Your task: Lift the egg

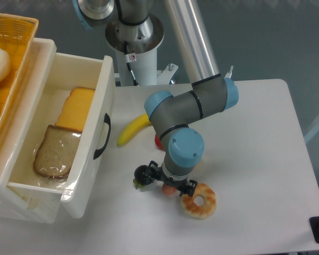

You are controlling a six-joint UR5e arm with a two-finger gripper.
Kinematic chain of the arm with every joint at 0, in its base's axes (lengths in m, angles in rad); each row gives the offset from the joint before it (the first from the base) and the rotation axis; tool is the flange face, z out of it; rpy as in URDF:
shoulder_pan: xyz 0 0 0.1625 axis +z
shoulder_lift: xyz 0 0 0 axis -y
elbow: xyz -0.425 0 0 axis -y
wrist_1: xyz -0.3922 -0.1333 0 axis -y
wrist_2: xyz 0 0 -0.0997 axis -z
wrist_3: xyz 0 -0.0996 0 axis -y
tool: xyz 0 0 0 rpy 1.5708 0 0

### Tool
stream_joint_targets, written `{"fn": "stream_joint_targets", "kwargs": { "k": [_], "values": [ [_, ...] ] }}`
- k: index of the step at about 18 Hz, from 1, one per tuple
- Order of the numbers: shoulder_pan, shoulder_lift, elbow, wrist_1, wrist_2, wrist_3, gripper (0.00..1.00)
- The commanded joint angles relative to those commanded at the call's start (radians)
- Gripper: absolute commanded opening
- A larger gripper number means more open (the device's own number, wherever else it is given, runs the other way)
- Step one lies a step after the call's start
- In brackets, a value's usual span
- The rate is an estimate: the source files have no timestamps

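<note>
Egg (170, 188) on the table (255, 159), partly hidden beneath the gripper (171, 184), its pinkish end showing between dark fruit (143, 175) and donut (199, 200); finger spread and any grip impossible to tell under the wrist, banana (133, 129) half covered.

bench (255, 133): centre and right | drawer (80, 133): left, holding bread (56, 151) below cheese (77, 109) | basket (10, 32): upper left | banana (132, 130): centre | egg (169, 188): lower centre, under gripper (170, 183), fruit (143, 175) left, donut (199, 200) right
</note>
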Motion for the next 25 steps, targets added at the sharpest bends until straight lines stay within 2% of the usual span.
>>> {"fn": "stream_joint_targets", "kwargs": {
  "k": [13, 25],
  "values": [
    [0.021, -0.005, -0.002, -0.002, 0.003, 0.075, 1.0],
    [0.018, -0.002, -0.018, 0.0, 0.035, 0.072, 1.0]
  ]
}}
